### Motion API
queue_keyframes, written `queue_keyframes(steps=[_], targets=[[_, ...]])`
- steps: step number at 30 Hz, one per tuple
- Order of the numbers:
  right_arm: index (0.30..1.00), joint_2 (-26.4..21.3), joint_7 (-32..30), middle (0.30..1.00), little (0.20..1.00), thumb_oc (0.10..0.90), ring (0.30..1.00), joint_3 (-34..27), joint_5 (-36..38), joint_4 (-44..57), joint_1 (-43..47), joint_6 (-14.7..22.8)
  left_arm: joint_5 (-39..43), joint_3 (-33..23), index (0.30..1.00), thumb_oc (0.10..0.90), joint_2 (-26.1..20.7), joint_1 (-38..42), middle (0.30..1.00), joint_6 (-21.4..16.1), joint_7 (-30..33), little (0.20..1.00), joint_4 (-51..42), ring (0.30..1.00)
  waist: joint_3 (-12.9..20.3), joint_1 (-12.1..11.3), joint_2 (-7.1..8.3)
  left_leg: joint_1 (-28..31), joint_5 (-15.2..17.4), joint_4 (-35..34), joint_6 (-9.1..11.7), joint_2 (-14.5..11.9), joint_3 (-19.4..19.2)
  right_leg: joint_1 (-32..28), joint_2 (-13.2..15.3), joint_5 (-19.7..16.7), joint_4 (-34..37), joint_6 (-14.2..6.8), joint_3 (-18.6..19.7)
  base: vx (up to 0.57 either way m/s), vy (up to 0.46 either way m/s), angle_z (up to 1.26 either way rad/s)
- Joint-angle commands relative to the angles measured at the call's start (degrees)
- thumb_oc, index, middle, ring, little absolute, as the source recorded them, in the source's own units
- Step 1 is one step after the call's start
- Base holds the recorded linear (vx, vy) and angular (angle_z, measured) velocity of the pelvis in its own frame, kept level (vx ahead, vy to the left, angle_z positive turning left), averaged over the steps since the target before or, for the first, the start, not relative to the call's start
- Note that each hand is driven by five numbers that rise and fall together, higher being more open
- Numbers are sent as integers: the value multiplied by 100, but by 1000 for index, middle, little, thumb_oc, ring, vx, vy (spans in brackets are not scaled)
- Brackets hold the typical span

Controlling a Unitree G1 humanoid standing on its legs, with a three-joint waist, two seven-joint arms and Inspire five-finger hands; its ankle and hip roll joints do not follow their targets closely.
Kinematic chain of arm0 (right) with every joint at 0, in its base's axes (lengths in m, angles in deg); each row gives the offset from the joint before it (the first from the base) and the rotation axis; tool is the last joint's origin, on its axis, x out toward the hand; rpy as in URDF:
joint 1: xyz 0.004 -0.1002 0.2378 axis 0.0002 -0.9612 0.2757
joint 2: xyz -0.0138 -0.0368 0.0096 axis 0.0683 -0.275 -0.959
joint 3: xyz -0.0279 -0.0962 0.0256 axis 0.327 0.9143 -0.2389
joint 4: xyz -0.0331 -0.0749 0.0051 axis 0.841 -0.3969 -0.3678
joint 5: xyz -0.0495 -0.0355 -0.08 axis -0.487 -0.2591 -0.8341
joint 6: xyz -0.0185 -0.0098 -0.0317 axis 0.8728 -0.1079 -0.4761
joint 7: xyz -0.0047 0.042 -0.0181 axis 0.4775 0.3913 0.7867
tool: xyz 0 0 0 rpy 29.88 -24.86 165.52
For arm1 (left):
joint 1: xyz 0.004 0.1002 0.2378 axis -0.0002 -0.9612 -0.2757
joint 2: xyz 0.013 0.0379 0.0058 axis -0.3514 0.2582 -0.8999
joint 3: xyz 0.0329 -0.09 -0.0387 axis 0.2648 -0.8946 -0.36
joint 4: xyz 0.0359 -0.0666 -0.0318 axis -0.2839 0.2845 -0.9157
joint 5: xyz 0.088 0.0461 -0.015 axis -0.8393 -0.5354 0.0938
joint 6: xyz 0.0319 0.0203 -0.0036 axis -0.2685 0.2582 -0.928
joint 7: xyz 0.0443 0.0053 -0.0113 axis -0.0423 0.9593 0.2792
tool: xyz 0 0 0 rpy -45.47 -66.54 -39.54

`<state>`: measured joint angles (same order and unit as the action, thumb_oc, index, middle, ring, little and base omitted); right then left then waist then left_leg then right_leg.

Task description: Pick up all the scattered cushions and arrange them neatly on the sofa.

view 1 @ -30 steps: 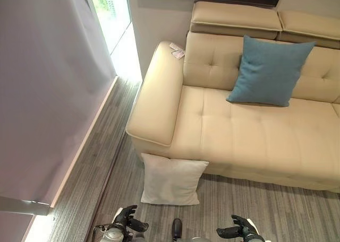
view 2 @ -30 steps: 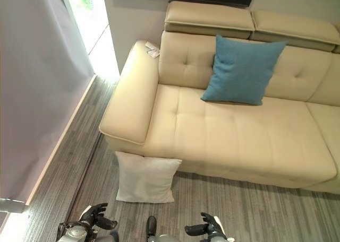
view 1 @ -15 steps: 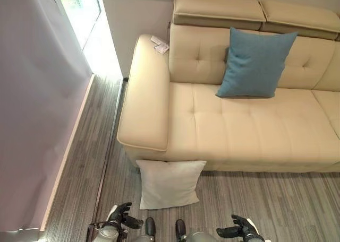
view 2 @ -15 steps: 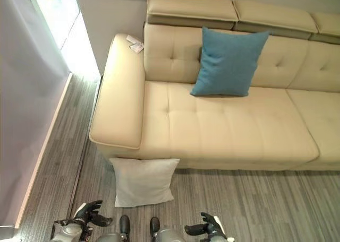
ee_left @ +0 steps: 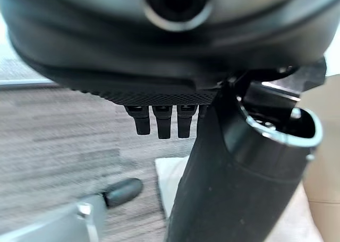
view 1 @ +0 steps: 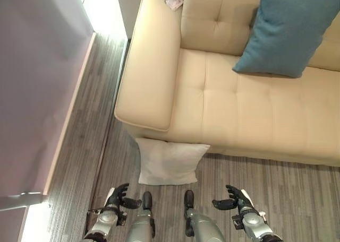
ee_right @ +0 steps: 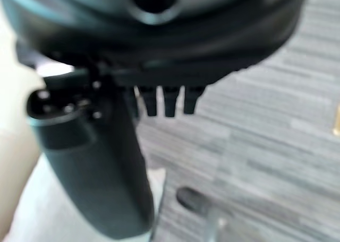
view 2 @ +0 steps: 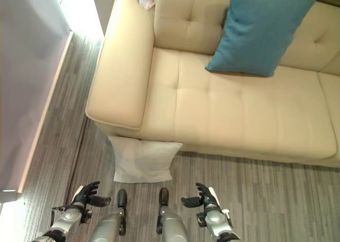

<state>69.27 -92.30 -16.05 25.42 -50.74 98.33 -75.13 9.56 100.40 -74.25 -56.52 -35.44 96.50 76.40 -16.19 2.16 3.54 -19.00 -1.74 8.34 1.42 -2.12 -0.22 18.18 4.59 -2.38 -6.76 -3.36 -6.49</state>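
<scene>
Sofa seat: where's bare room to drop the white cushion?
The seat of the sofa is bare between the left armrest and the blue cushion, and all along the front edge. The back right is taken by the blue cushion. The white cushion leans against the sofa's front on the floor, both hands empty.

Each silver-grey arm ends in a dark robot hand (view 1: 118,195) (view 1: 235,198) with a white-covered back.
</scene>
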Motion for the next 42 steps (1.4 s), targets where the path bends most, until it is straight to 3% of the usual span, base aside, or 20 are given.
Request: queue_keyframes(steps=[1,5,6,8,9,12,13,16,25,32,34,42], targets=[[900,-307,-538,900,900,800,900,51,144,603,72,311,422,-155,900,800,-333,258,900,-511,538,900,-531,900,-86,-2,194,-721,997,1129,-42,238,-129,642,347,381,-502,-333,190,-205,-79,8],[900,-478,-947,900,900,800,900,50,131,923,611,461,634,-71,900,800,-469,768,900,-666,826,900,-826,900,-174,88,71,-1741,948,1537,-27,185,-48,1687,362,454,-997,-258,195,-120,-27,10],[900,-536,-1063,900,900,800,900,81,83,978,768,497,654,-24,900,800,-506,914,900,-714,891,900,-878,900,-174,84,-4,-1969,1152,1734,0,131,10,1949,314,659,-1235,-268,215,-22,-21,6],[900,-603,-1157,900,900,800,900,117,71,1040,943,551,670,21,900,800,-558,1082,900,-738,938,900,-945,900,-197,107,-38,-2268,1160,1897,3,131,22,2240,324,691,-1396,-250,235,-36,-14,0],[900,-681,-1281,900,900,800,900,163,42,1119,1184,597,726,66,900,800,-618,1319,900,-776,995,900,-1039,900,-179,143,-105,-2800,1169,2147,8,122,69,2770,336,761,-1698,-217,269,-59,-24,5],[900,-755,-1512,900,900,800,900,172,63,1211,1596,719,752,126,900,800,-745,1686,900,-836,1132,900,-1110,900,-132,167,-218,-3571,1215,2577,8,109,117,3531,361,916,-2215,-170,349,-38,-6,14],[900,-755,-1512,900,900,800,900,172,63,1211,1596,719,752,126,900,800,-745,1686,900,-836,1132,900,-1110,900,-129,167,-218,-3574,1216,2578,8,108,118,3535,361,917,-2216,-170,349,-6,-21,8],[900,-875,-1751,900,900,800,900,324,24,1259,2236,809,795,216,900,800,-849,2150,900,-885,1277,900,-1174,900,-92,148,-325,-4494,1328,3147,-12,110,175,4529,384,1151,-2961,-98,490,14,-21,5],[900,-1082,-1892,900,900,800,900,695,-84,1264,3167,794,820,441,900,800,-1162,2979,900,-875,1396,900,-1096,900,-70,145,-352,-5617,1354,3627,-53,233,182,5637,400,1230,-3536,-112,532,-10,-24,5],[900,-1120,-1853,900,900,800,900,811,-68,1160,3477,799,739,644,900,800,-1340,3409,900,-863,1368,900,-985,900,-1,171,-354,-5963,1261,3599,-35,269,207,5978,399,1198,-3555,-123,540,-3,-8,3],[900,-1129,-1929,900,900,800,900,924,-33,1053,3872,804,752,856,900,800,-1483,3944,900,-871,1383,900,-895,900,28,191,-357,-6190,1194,3536,-24,283,198,6183,400,1145,-3505,-153,542,-7,-14,2],[900,-1433,-1804,900,900,800,900,1376,178,1115,4711,865,644,1503,900,800,-1711,4888,900,-950,1313,900,-1242,900,-146,179,-450,-6593,1090,3535,5,318,207,6584,430,1093,-3569,-242,569,0,-1,1]])
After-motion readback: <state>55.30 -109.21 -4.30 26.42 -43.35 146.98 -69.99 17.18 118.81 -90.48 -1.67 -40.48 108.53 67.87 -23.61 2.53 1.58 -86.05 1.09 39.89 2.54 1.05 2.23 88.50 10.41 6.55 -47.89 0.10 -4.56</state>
